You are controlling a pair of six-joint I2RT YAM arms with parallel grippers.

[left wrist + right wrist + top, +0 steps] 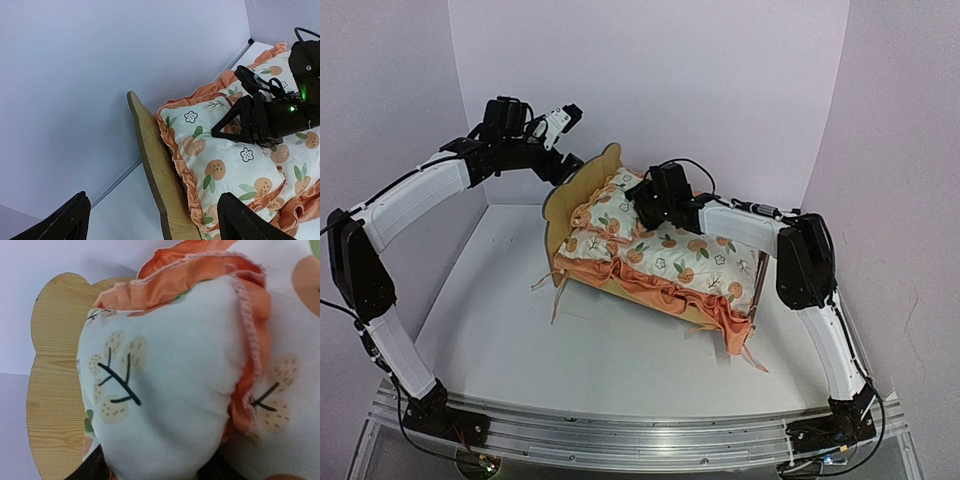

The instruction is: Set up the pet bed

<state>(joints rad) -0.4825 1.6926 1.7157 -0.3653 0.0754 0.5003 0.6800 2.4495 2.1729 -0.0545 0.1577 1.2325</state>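
Standing on the white table (570, 350) between the two arms, the pet bed (558, 210) has its scalloped plywood headboard (155, 165) turned toward the left arm and the back wall. Away from the headboard the frame runs toward the right arm. The fruit-print mattress cushion (690, 255) lies in the frame, and its orange ruffle spills over the long side that faces the arm bases. The small matching pillow (220, 165) lies on the cushion directly against the headboard, with its ruffled edge touching the wood. The left pincer (155, 217) hangs above and behind the headboard, on the wall side. Its two dark fingers are spread wide with nothing between them, and it touches neither wood nor fabric. The right pincer (655, 200) comes in from the far end of the bed and sits low over the pillow, at the edge away from the headboard. From its own wrist camera the pillow (175, 390) fills the middle of the view, with the headboard (52, 380) behind it on the left. Only slivers of the dark fingers (90, 471) show under the bulging white fabric. The jaws stand apart with the pillow bulging between them, but whether they pinch the cloth or merely rest around it cannot be told.
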